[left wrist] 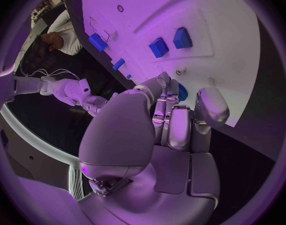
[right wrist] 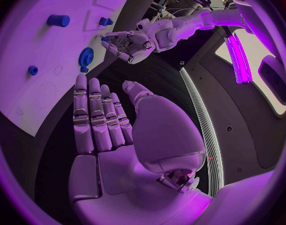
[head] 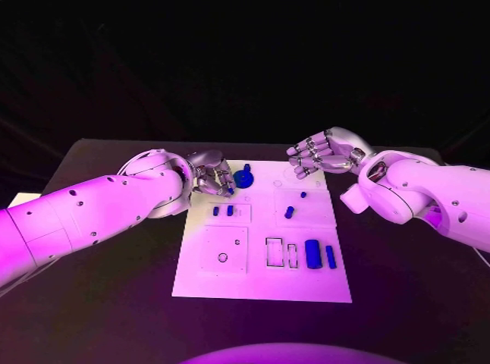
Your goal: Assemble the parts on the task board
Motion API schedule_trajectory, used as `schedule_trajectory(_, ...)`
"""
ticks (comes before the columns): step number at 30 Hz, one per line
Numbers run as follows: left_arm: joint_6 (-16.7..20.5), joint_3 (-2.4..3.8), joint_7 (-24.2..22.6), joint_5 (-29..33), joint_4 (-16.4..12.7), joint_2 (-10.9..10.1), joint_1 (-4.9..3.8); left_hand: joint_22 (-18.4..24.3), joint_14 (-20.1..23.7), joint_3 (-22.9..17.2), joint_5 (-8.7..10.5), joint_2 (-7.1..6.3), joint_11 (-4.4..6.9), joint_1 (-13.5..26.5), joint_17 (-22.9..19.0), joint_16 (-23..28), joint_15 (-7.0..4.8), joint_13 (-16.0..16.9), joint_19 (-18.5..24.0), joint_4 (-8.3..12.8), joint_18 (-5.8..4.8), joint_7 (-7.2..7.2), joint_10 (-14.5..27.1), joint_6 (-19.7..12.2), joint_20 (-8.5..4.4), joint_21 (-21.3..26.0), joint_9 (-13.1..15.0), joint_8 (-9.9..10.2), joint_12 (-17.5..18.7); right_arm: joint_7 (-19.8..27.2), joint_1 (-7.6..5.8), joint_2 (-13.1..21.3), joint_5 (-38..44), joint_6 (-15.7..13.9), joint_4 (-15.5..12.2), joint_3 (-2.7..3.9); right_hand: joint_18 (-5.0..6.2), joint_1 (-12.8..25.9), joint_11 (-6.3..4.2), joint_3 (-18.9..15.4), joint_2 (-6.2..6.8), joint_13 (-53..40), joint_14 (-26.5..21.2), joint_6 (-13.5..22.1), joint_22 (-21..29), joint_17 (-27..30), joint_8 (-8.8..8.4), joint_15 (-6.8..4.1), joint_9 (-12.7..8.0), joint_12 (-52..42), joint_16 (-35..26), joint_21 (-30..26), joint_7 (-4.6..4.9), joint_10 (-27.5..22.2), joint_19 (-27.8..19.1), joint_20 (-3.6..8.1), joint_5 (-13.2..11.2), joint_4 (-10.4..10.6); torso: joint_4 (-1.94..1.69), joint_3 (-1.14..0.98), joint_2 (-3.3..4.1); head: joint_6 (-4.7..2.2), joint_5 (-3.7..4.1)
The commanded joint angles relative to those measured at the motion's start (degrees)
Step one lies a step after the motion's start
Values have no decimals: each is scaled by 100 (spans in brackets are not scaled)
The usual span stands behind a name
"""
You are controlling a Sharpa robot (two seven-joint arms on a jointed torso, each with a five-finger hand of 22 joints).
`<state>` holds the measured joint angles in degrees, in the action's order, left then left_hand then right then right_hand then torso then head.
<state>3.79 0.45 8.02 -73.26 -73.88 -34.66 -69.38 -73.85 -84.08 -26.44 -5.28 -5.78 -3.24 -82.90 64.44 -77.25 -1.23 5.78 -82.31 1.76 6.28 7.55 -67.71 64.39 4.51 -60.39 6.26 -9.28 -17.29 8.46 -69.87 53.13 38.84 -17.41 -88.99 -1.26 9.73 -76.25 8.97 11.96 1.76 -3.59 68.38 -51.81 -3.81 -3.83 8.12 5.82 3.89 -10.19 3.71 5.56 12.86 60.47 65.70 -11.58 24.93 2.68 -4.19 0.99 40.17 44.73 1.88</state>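
Observation:
The white task board [head: 262,265] lies in the middle of the black table. A blue gear [head: 245,179] sits at its far edge, just beside my left hand [head: 209,176]. That hand hovers over the board's far left corner with fingers curved and a small blue piece in them; the gear [left wrist: 182,91] peeks out behind its fingertips. My right hand [head: 321,154] hangs above the far right corner, fingers stretched out [right wrist: 96,120] and holding nothing. Two small blue blocks [head: 223,210], a blue peg [head: 290,211], a thick blue block [head: 313,250] and a slim blue bar [head: 331,256] lie on the board.
Empty rectangular slots [head: 276,252] and a square recess with a hole [head: 223,256] mark the board's near half. Black table [head: 420,288] surrounds the board on all sides.

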Motion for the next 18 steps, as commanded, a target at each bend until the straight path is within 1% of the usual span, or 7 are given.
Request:
schedule_trajectory(1,-152,7,102,119,-39,-55,-7,-13,-114,-31,-25,3,-1,64,-3,9,-17,-4,-18,-8,-62,10,-26,40,-18,-40,-11,38,33,-11,7,3,26,99,-1,-2,84,52,0,32,-12,5,46,-50,-9,5,-13,10,1,33,17,-19,-9,44,37,-7,-21,-6,-3,5,10,-6,1)
schedule_trajectory(2,-176,7,112,121,-36,-67,-6,-17,-113,-32,-25,0,-2,71,-4,10,-17,-3,-19,-8,-63,10,-27,40,-18,-44,-12,40,37,-11,8,3,26,101,-1,-2,84,52,0,32,-12,5,46,-50,-9,5,-13,10,1,33,17,-19,-9,44,37,-7,-21,-6,-1,8,14,0,0)
schedule_trajectory(6,-176,7,130,113,-16,-76,-2,-15,-111,-37,-24,-2,-2,83,-11,13,-16,-2,-15,-9,-61,10,-28,40,-17,-37,-13,44,45,-8,12,-4,26,109,1,-3,84,52,0,32,-12,5,46,-50,-9,5,-13,10,1,33,17,-19,-9,44,37,-7,-21,-6,5,7,16,-5,-13)
schedule_trajectory(8,-148,7,145,98,1,-72,1,-13,-110,-38,-24,-1,-2,86,-11,13,-16,-2,-14,-9,-60,10,-28,40,-17,-32,-13,45,47,-7,14,-8,26,112,2,-3,84,52,0,32,-12,5,46,-50,-9,5,-13,10,1,33,17,-19,-9,44,37,-7,-21,-6,11,3,16,-7,-15)
schedule_trajectory(12,-138,7,200,65,36,-70,3,-13,-110,-38,-24,-1,-2,86,-11,13,-16,-2,-14,-9,-60,10,-28,40,-17,-32,-13,45,47,-13,17,-10,26,114,3,-4,84,52,0,32,-12,5,46,-50,-9,5,-13,10,1,33,17,-19,-9,44,37,-7,-21,-6,12,-2,17,1,-24)
schedule_trajectory(16,-179,8,277,31,68,-71,4,-18,-108,-42,-23,-12,-2,99,-15,14,-16,0,-13,-4,-60,10,-30,37,-17,-35,-16,53,57,-27,18,-11,26,129,9,-4,84,62,0,43,-8,5,48,-51,-8,5,-13,10,1,34,17,-22,-9,47,40,-7,-22,-3,14,-5,17,-10,-22)
schedule_trajectory(18,-216,7,297,22,80,-68,4,-21,-106,-43,-22,-18,-2,105,-24,18,-16,1,-13,-3,-61,9,-32,38,-16,-39,-17,55,60,-32,18,-11,26,136,11,-4,83,67,0,47,-5,6,47,-49,-8,6,-15,10,1,36,16,-23,-9,46,41,-7,-23,-3,16,-3,19,-6,-16)
